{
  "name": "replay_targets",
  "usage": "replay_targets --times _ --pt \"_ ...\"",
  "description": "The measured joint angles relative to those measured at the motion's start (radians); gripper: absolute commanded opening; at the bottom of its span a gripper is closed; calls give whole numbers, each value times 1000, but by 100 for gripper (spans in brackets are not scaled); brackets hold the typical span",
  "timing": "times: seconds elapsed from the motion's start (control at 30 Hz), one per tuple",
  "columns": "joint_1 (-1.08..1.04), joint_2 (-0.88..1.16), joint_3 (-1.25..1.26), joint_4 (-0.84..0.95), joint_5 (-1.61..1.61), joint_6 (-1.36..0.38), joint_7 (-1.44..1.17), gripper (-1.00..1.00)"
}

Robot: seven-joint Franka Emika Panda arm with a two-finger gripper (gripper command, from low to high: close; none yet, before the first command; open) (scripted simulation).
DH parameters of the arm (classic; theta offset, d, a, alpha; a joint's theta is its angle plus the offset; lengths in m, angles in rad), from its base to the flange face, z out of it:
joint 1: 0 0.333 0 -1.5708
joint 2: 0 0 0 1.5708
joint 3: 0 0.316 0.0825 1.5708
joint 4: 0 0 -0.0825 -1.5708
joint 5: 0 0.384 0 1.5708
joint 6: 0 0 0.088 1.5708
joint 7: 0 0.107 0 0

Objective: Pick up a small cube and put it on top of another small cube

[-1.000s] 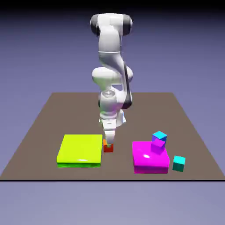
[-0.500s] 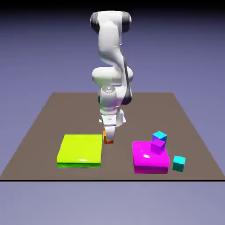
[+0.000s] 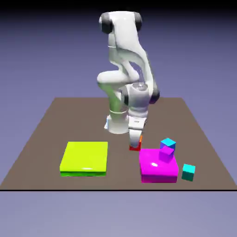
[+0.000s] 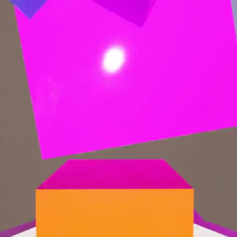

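1. Moved since the earlier frames: arm (image 3: 125, 69) swung from beside the lime slab (image 3: 84, 158) toward the exterior view's right; gripper (image 3: 134, 142) now just off the far left corner of the magenta slab (image 3: 157, 167); small orange-red cube (image 3: 134, 147) gone from its spot on the table (image 3: 41, 139) by the lime slab, carried along and lifted clear of the surface.
2. Gripper: clenched on the small orange-red cube; fingertips hidden behind it in the hand view, where the cube (image 4: 114, 210) fills the bottom edge.
3. Cube location: between the jaws, in the air, beside the magenta slab's edge on the exterior view's left.
4. Below the hand: magenta slab top with a bright highlight, purple cube (image 4: 125, 10) at the far edge of the hand view.
5. On the magenta slab: purple cube (image 3: 166, 152), cyan cube (image 3: 168, 143) touching it from behind; exact stacking between them unclear.
6. Elsewhere: teal cube (image 3: 188, 171) on the table, just beside the magenta slab.
7. Task standing, judged: pick-up done, transport under way, placement not yet done; likely target one of the cubes on or near the magenta slab.
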Motion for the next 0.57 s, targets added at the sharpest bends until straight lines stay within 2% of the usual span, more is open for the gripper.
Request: replay_targets --times 0.3,0.47,0.5,0.57 --pt "165 33 54 234 48 -208 359 -100" --pt "143 159 54 187 42 -34 363 -100" --pt "144 165 54 185 42 -27 363 100" --pt "144 165 53 185 40 -26 365 100"
